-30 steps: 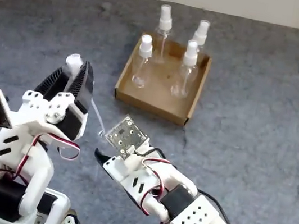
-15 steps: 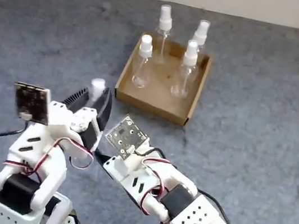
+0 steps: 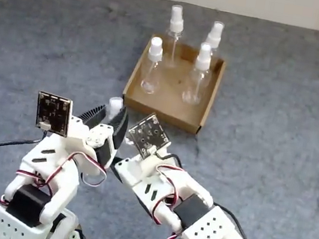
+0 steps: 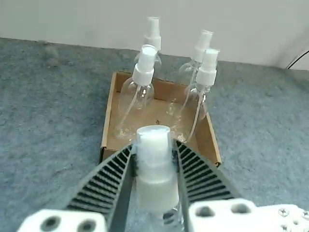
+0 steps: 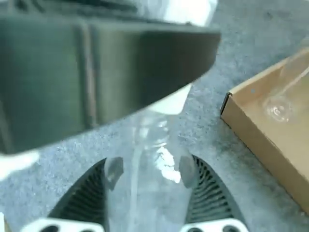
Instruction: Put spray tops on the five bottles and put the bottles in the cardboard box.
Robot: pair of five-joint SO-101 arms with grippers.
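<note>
Detail of both grips comes from the wrist views. The left wrist view shows the left gripper [image 4: 154, 147] pinching a white spray top [image 4: 154, 174] upright between its ribbed black fingers [image 4: 113, 179]. The cardboard box [image 4: 161, 112] lies beyond it on the grey carpeted table [image 4: 43, 106].

The right wrist view shows the right gripper [image 5: 150, 166] pressed onto the fifth bottle [image 5: 145, 193], a clear one whose sides touch both fingers. The white base of the spray top [image 5: 175, 99] sits right at that bottle's neck, and a dark finger of the left gripper crosses just above.

The high view gives the layout instead. The left gripper [image 3: 114, 112] and the spray top [image 3: 115, 103] stand near the box's [image 3: 160, 113] near left corner. The right arm's camera board [image 3: 150, 134] is just beside them. Of the four capped bottles [image 3: 153, 64], two stand inside the box toward its near side and two at its far wall. Whether those two are inside or just behind cannot be told.

Against a second ago, the left gripper has lowered the spray top and brought it a little closer to the right arm. The right arm's camera board has tipped up toward the box. The box and the four capped bottles have stayed put.
</note>
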